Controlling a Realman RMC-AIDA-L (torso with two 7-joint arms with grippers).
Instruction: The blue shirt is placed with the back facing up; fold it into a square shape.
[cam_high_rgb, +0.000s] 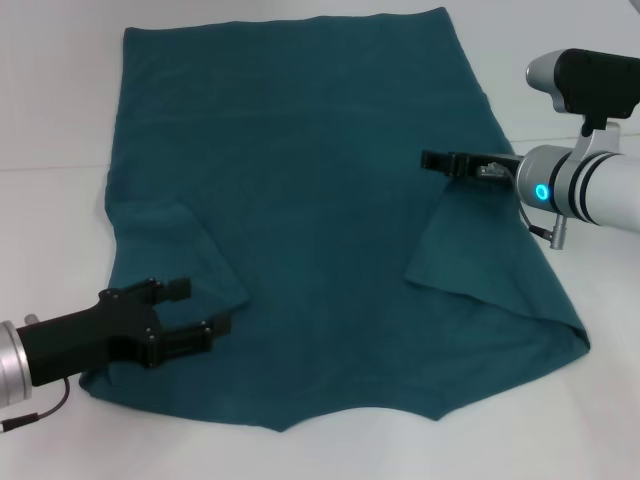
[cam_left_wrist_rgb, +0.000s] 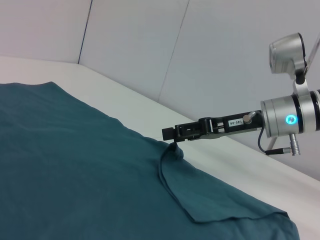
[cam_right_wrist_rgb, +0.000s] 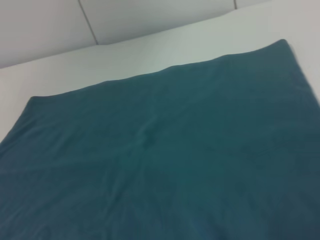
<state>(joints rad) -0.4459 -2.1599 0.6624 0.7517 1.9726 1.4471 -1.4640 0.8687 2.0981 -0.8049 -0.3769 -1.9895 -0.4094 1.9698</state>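
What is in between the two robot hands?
Only the shirt, with both sleeves folded in. Head view shows the left tool and right tool over its side edges.

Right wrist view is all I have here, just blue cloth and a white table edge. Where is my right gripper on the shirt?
Observer: The right gripper is at the top of the folded-in right sleeve, on the blue shirt.
Operator: Is it gripping the cloth?
Observer: Its tip meets the raised sleeve corner; I cannot tell whether the cloth is pinched.
Operator: And the left side?
Observer: The left gripper is open over the folded-in left sleeve.
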